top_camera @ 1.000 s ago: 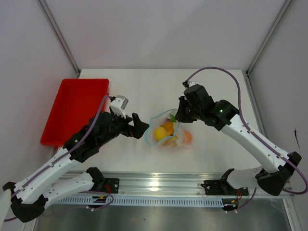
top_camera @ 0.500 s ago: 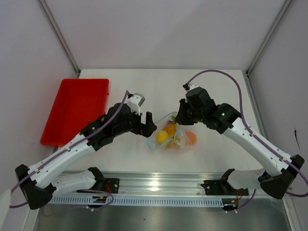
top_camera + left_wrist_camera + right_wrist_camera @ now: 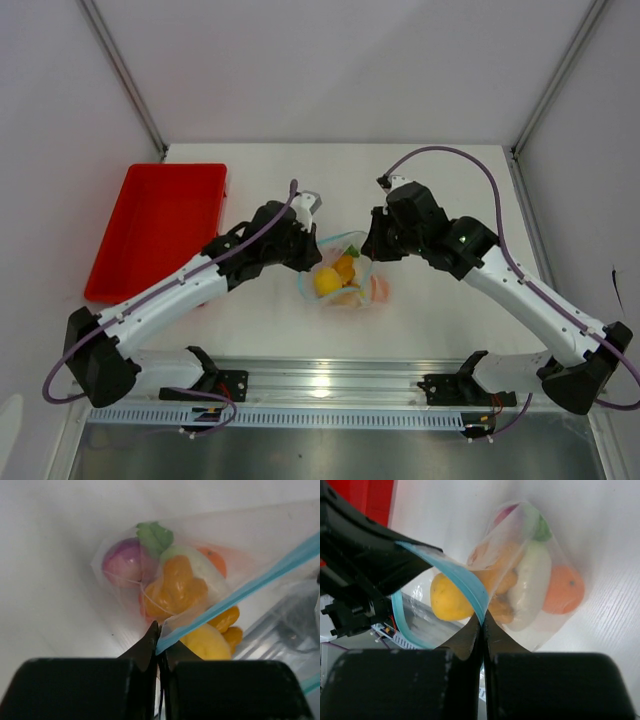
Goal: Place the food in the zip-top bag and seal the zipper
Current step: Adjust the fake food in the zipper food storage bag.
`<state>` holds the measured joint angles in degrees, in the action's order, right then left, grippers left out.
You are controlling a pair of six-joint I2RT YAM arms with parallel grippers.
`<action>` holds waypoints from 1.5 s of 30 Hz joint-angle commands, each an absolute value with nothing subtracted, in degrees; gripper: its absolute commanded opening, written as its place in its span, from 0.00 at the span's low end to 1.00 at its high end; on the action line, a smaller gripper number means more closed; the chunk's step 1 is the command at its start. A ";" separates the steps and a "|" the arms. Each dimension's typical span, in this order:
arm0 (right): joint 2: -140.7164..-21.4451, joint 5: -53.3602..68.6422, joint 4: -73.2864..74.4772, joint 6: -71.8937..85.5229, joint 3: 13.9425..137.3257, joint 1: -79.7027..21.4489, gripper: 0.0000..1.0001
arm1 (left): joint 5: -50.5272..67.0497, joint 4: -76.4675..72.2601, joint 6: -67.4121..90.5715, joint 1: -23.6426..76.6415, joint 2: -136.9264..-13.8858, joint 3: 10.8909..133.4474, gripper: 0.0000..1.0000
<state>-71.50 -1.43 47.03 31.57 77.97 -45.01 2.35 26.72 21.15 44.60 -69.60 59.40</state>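
The clear zip-top bag [image 3: 345, 285] hangs between both grippers at mid table, its mouth facing up. Inside it is the food: a purple piece [image 3: 122, 562], an orange piece [image 3: 175, 587], a yellow piece [image 3: 450, 597] and a white piece [image 3: 532, 590]. My left gripper [image 3: 160, 639] is shut on the left end of the blue-teal zipper [image 3: 260, 577]. My right gripper [image 3: 482, 622] is shut on the zipper [image 3: 455, 575] at the bag's right end. Seen from above, the left gripper [image 3: 312, 252] and the right gripper [image 3: 370, 246] flank the bag.
A red tray [image 3: 160, 225] lies at the left of the table, behind the left arm. The metal rail with the arm bases [image 3: 330, 385] runs along the near edge.
My left arm has swung right to the bag and its jaws have closed on the zipper's left end. The bag has shifted slightly left. The right gripper has kept its grip.
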 commanded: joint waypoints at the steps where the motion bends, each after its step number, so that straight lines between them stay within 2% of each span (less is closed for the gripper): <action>1: -70.05 -0.79 43.86 29.71 77.87 -44.91 0.00 | 11.22 23.55 21.44 40.97 -70.84 63.89 0.01; 8: -70.31 -0.71 44.65 26.99 76.20 -42.11 0.00 | 12.40 29.08 23.64 36.92 -62.50 63.55 0.01; 10: -70.92 2.54 44.38 26.63 76.11 -39.39 0.00 | 11.69 31.80 26.18 36.56 -60.48 62.68 0.01; 16: -70.93 16.95 43.51 28.56 78.22 -34.54 0.00 | 22.84 31.82 34.35 36.39 -49.59 52.84 0.01; 19: -69.61 19.25 40.61 29.62 77.96 -34.45 0.00 | 19.54 30.33 36.56 36.39 -44.92 50.72 0.00; 21: -71.62 22.30 37.45 30.14 75.60 -32.18 0.00 | 12.32 29.62 36.92 35.95 -45.43 48.52 0.01; 24: -78.73 26.28 35.77 28.84 73.13 -28.48 0.00 | 13.52 31.89 36.12 32.70 -51.82 49.65 0.00; 27: -83.22 19.18 39.10 25.32 74.35 -30.31 0.01 | 14.85 32.08 37.17 32.25 -53.53 50.45 0.01; 29: -83.23 16.44 38.85 22.07 75.32 -31.37 0.08 | 15.38 28.93 39.53 32.17 -50.55 48.70 0.01; 30: -82.45 16.09 38.41 21.63 75.58 -31.72 0.14 | 14.86 28.05 40.33 32.25 -49.58 47.47 0.01; 31: -81.83 16.17 38.06 21.01 75.85 -31.82 0.25 | 14.59 27.08 41.04 32.17 -48.44 47.46 0.01; 32: -81.13 17.04 36.84 20.83 75.94 -31.82 0.29 | 14.68 26.98 41.39 32.17 -48.43 47.72 0.01; 34: -78.50 17.40 35.69 20.39 76.29 -32.25 0.44 | 15.37 27.51 41.57 32.26 -49.56 49.74 0.01; 36: -76.48 17.32 34.46 19.87 76.29 -32.95 0.49 | 16.08 26.81 41.92 32.34 -50.27 50.79 0.01; 38: -73.49 15.92 34.45 19.69 76.12 -33.40 0.61 | 16.52 25.15 42.89 32.34 -50.89 51.15 0.01; 40: -70.07 15.65 34.72 19.86 76.03 -34.01 0.64 | 16.79 23.82 43.85 32.34 -51.15 51.15 0.01; 41: -68.74 15.64 34.98 20.12 75.24 -34.36 0.72 | 17.14 23.12 44.12 32.34 -51.67 51.50 0.01; 43: -65.76 14.24 34.54 19.95 73.75 -36.20 0.77 | 17.49 22.42 44.99 32.34 -52.29 51.68 0.01; 45: -60.66 12.23 33.76 20.04 69.71 -37.61 0.99 | 18.28 21.27 45.44 32.34 -53.00 51.68 0.01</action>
